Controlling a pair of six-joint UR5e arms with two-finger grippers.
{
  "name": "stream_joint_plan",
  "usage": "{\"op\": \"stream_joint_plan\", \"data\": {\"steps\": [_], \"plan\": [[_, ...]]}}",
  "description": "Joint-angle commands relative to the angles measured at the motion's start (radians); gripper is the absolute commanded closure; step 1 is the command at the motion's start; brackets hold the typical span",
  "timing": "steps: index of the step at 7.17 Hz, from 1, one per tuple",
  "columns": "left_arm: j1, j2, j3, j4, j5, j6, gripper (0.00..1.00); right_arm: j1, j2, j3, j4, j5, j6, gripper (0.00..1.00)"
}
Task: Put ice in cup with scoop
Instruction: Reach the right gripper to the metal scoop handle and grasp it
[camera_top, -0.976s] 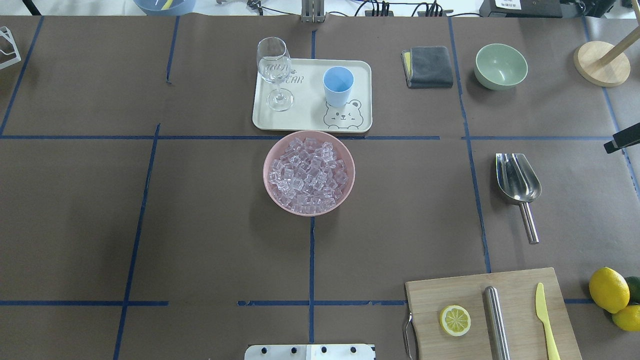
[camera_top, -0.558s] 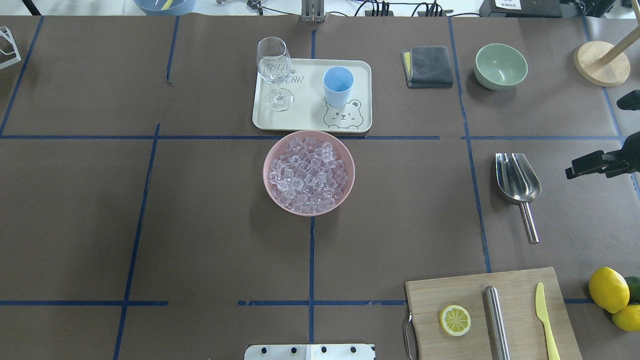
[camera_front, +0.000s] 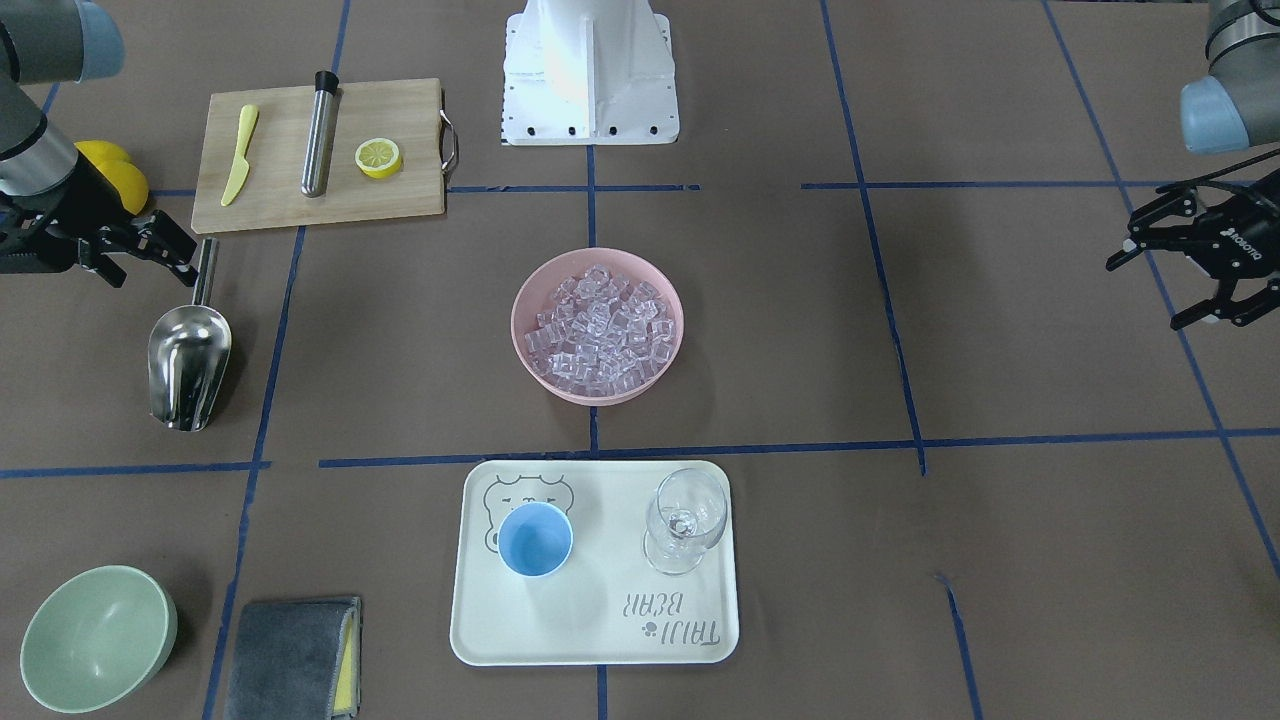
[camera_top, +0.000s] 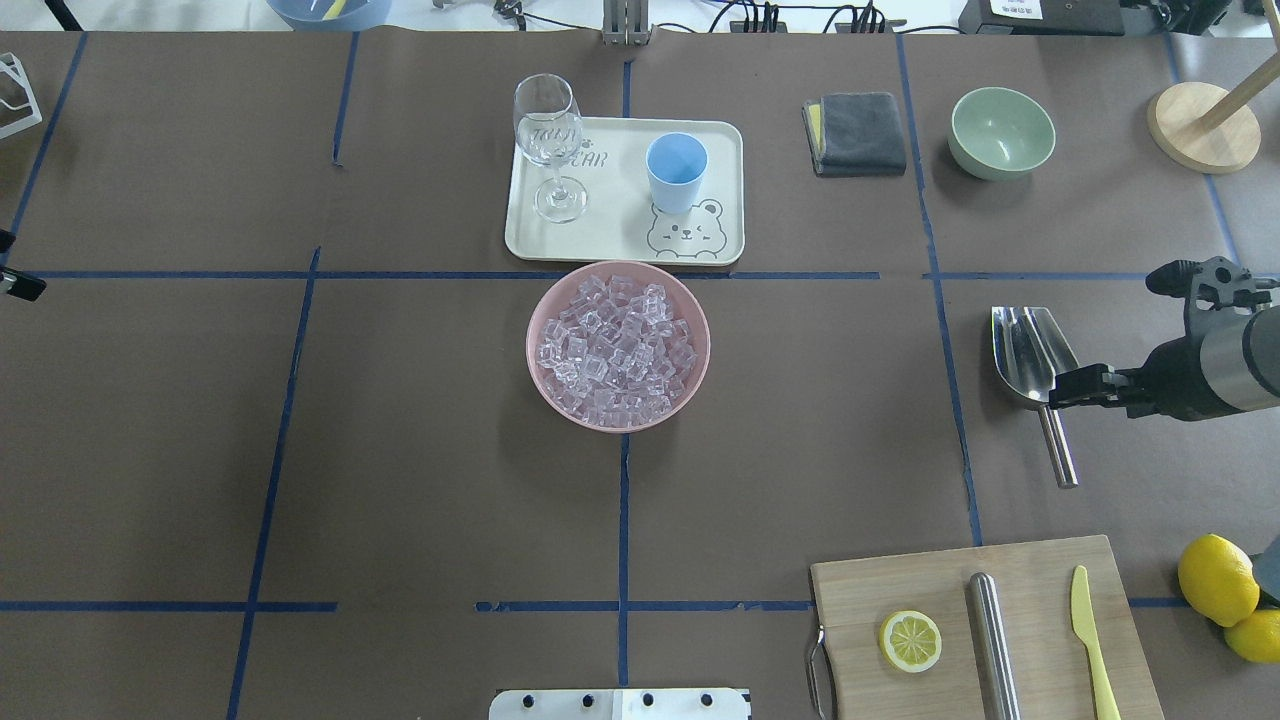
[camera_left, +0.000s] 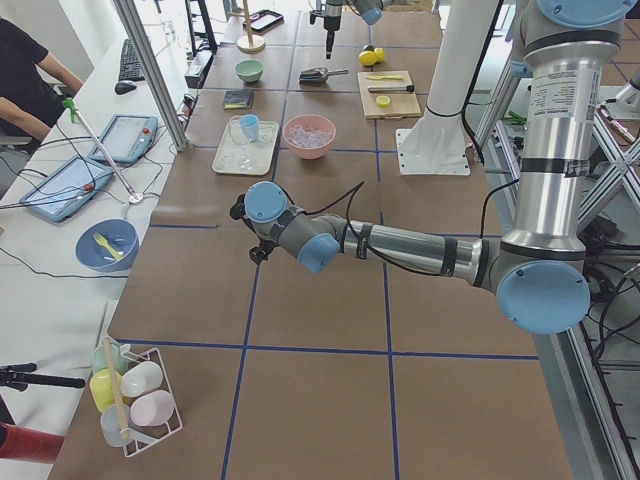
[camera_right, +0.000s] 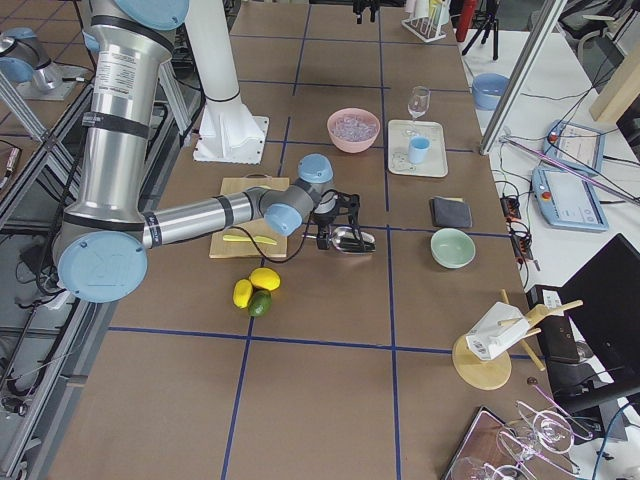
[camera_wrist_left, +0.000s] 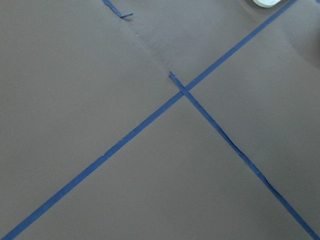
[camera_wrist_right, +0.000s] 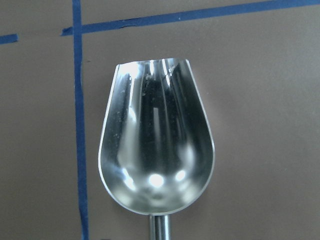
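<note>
Steel scoop (camera_top: 1035, 352); handle just beneath right gripper (camera_top: 1060, 389), jaws apart

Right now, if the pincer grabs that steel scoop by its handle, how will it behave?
Probably rigid: the scoop looks like polished steel. Its thin round handle may be slippery and twist in a grip, since the wide trough likely outweighs it. Lying on its curved underside, it could rock if nudged.

You see the ice (camera_top: 618, 345), small clear cubes, heaped in a pink bowl (camera_top: 532, 350) at the desk's middle, the light-blue cup (camera_top: 676, 172) upright and empty toward the far edge, and the shiny steel scoop (camera_top: 1030, 350) lying empty, trough up, near the right edge, its handle toward the robot's edge.
</note>
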Motion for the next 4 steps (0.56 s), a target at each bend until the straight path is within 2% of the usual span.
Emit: {"op": "stream_joint_plan", "data": {"steps": [1,3,4], "plan": [[0.012,-0.003,-0.001,-0.024,0.0,0.0,0.0,-0.123,0.002,0.006,0.016,-0.135,0.083,0.05],[0.012,-0.003,0.001,-0.027,0.002,0.0,0.0,-0.19,-0.003,0.002,0.016,-0.193,0.112,0.05],[0.012,-0.001,0.004,-0.027,0.002,0.003,0.0,-0.203,-0.006,-0.001,0.015,-0.198,0.112,0.08]]}}
